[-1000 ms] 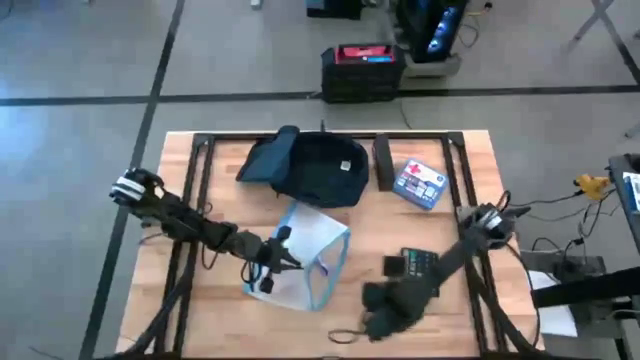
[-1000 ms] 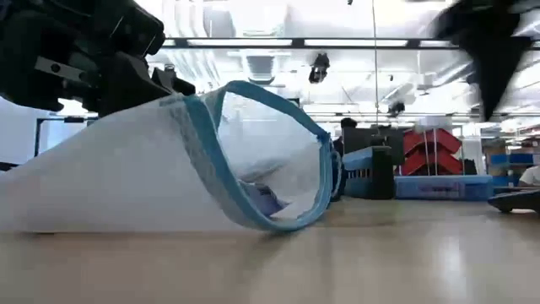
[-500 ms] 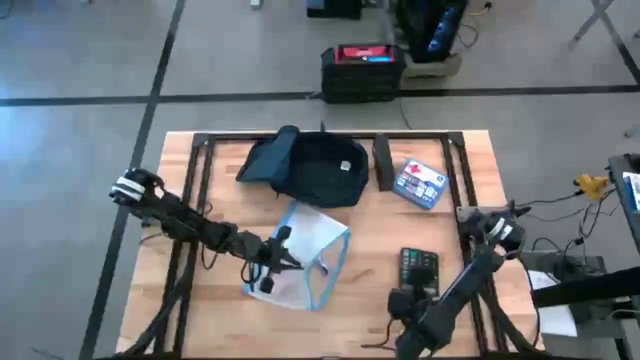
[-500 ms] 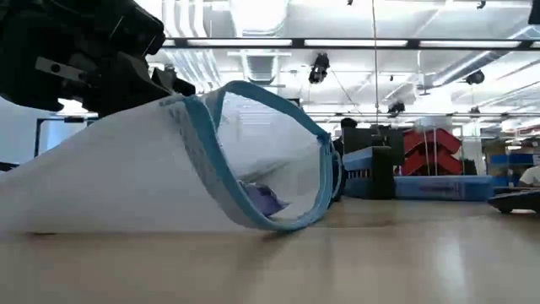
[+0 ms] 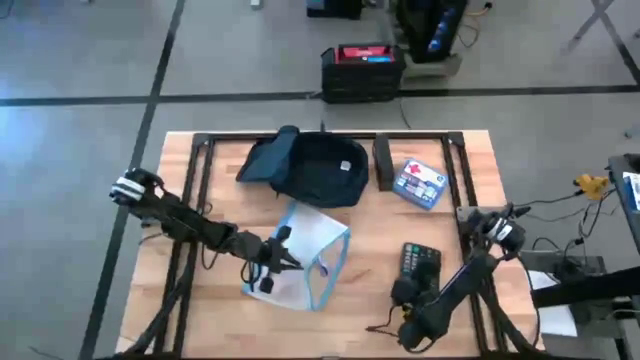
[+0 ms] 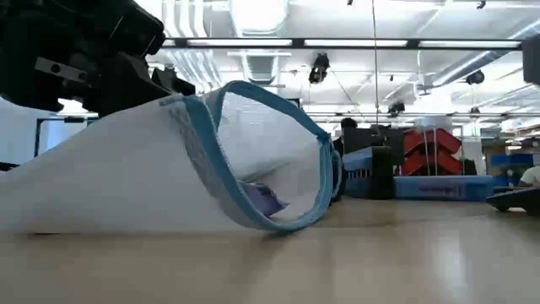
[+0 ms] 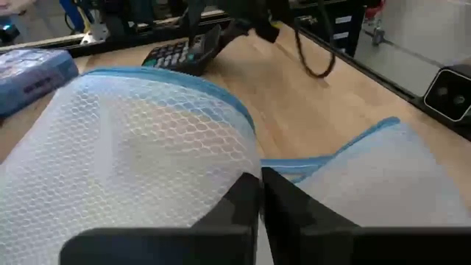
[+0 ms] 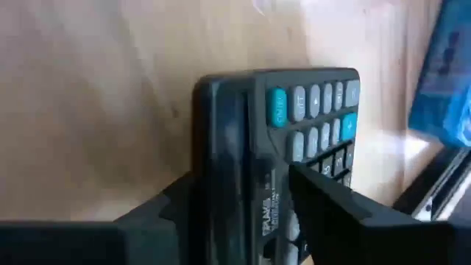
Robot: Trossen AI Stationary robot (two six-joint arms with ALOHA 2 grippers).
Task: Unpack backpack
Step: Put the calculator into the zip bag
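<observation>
The dark navy backpack (image 5: 310,168) lies flat at the table's far middle, and no gripper touches it. In front of it lies a clear mesh pouch with blue trim (image 5: 310,255), a small purple thing (image 6: 263,199) inside it. My left gripper (image 5: 275,262) is shut on the pouch. A black calculator (image 5: 421,263) lies flat to the right. My right gripper (image 5: 407,293) is open at the calculator's near end. One of its fingers (image 8: 165,210) stands beside that end, the other (image 8: 342,206) over the keys. My left gripper pinches the pouch's upper wall (image 7: 246,158) between its two fingers, close behind the blue-trimmed mouth. The fingers come slanting down from the table's left. That wall is held up so the mouth (image 6: 270,152) gapes, while the pouch's lower side lies on the table. My right gripper: I cannot tell whether its fingers touch the calculator.
A blue-white box (image 5: 420,183) and a narrow dark block (image 5: 383,163) lie right of the backpack. A loose cable (image 5: 380,326) curls at the near edge. Black frame rails (image 5: 200,190) run along the table's sides. A black case (image 5: 362,70) stands on the floor beyond.
My right gripper has come down toward the calculator's near end, rolling as it sank. My left gripper and the pouch have kept still.
</observation>
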